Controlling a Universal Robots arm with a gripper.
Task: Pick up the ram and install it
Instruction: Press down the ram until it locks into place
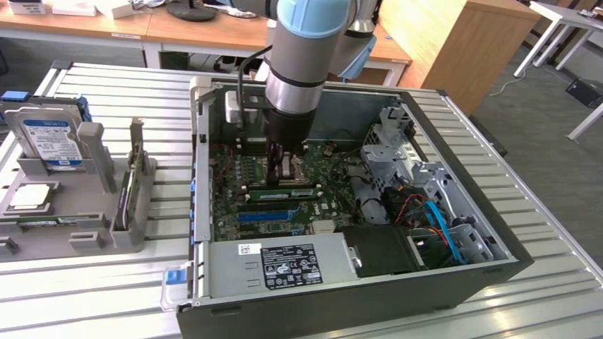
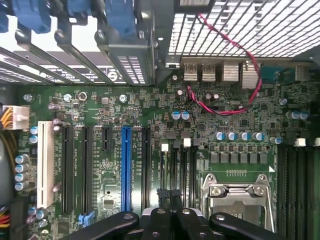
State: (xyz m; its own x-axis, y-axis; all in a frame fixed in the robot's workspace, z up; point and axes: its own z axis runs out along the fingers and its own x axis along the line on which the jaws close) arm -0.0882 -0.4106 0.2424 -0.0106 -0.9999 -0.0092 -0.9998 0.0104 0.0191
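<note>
The ram (image 1: 279,190), a thin green stick with a white label, stands on edge across the motherboard inside the open computer case (image 1: 200,176). It sits between the processor socket and the long blue slot (image 1: 273,213). My gripper (image 1: 281,175) reaches straight down into the case and its black fingers are shut right at the stick's top edge. I cannot tell whether they pinch it or only rest on it. In the wrist view the shut gripper (image 2: 170,196) hangs over the dark memory slots, between the blue slot (image 2: 126,167) and the processor socket (image 2: 235,192).
A silver power supply (image 1: 282,265) fills the near end of the case. A metal drive cage (image 1: 405,152) and blue cables (image 1: 443,226) line the exterior view's right. Outside, at the left, a grey rack (image 1: 104,212) holds a blue-labelled hard drive (image 1: 47,138).
</note>
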